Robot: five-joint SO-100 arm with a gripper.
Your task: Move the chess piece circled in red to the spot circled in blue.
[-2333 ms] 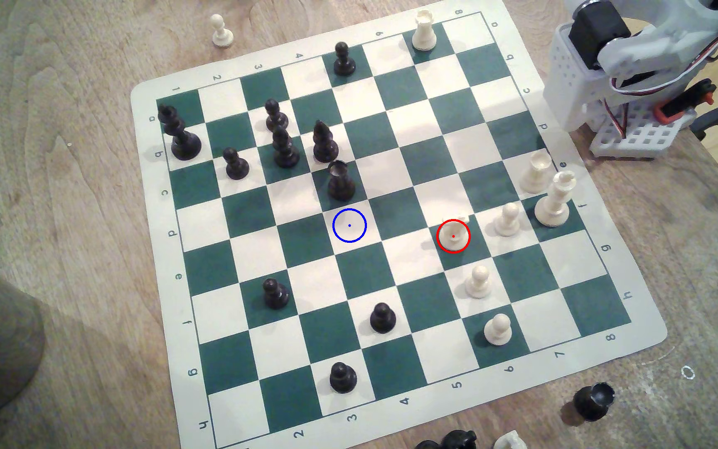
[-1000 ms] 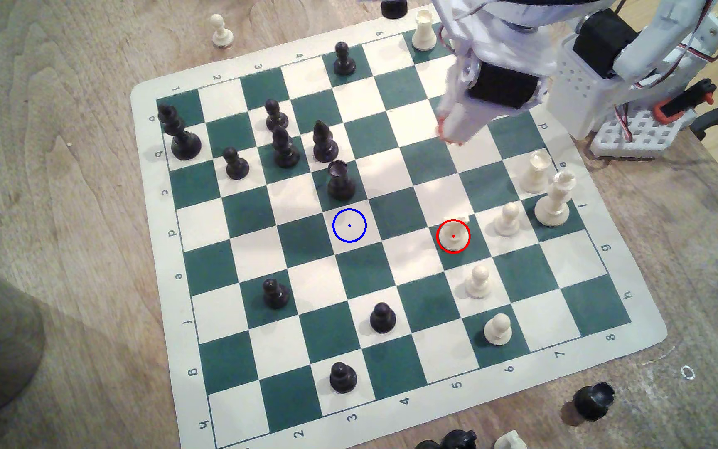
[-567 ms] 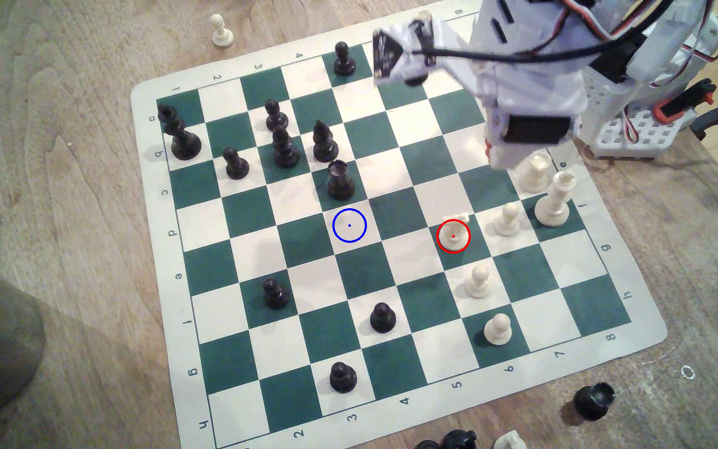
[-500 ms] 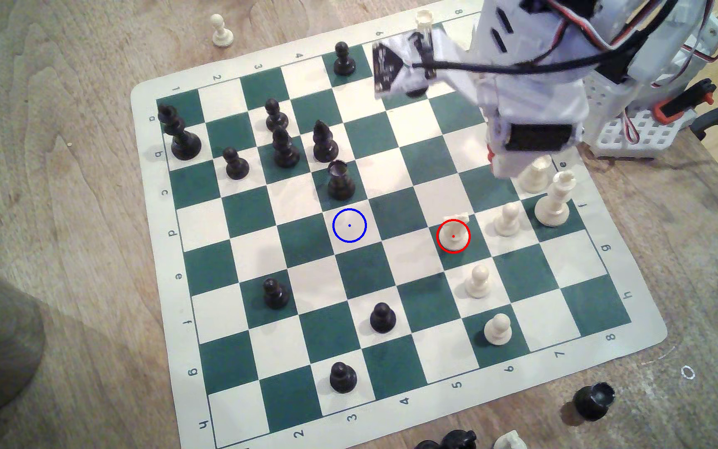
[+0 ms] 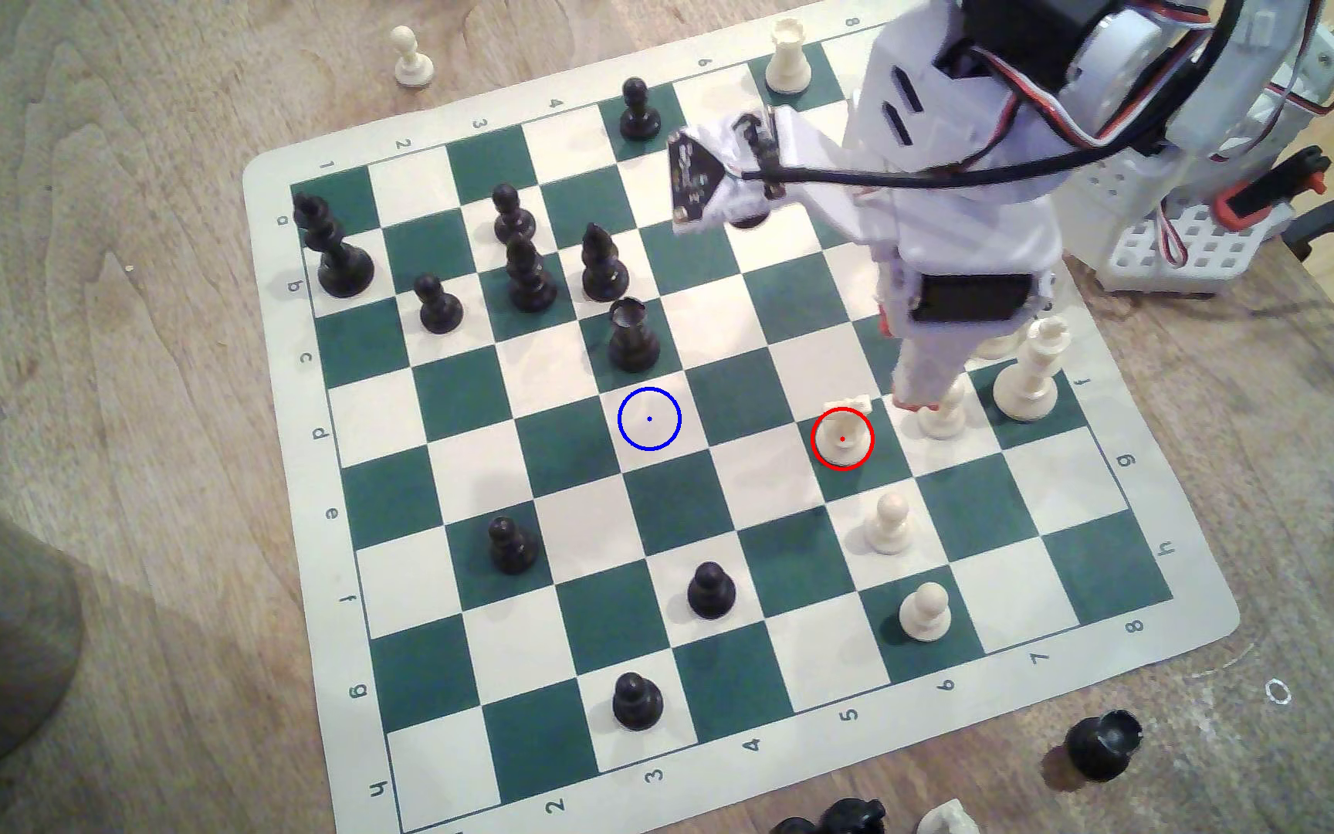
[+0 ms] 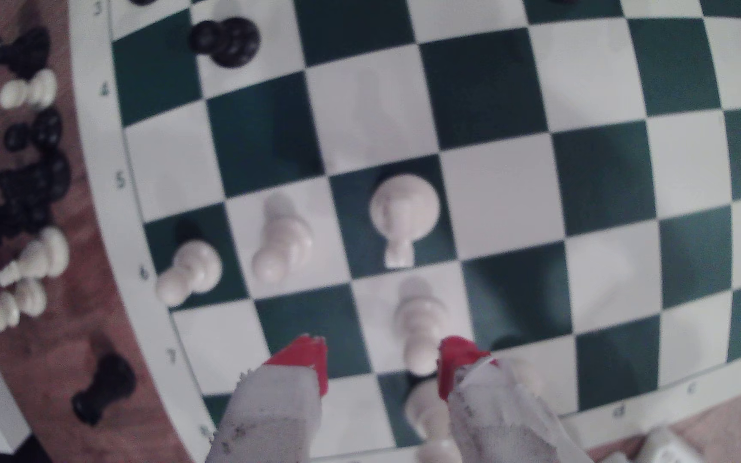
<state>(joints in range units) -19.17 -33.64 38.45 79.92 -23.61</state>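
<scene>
green square holds the cream notched-top chess piece (image 5: 843,434) (image 6: 404,209), red-ringed, upright

My gripper (image 6: 382,360) is white plastic, scuffed and matt, its fingertips (image 6: 304,358) capped in smooth red. The board (image 5: 1177,641) looks like a thin, flat mat with a soft sheen, printed green and cream. It lies on a wood table (image 5: 126,240) with visible grain. The cream piece (image 5: 843,437) is smooth plastic, and the black pawns (image 5: 710,592) are glossier, catching small highlights.
</scene>
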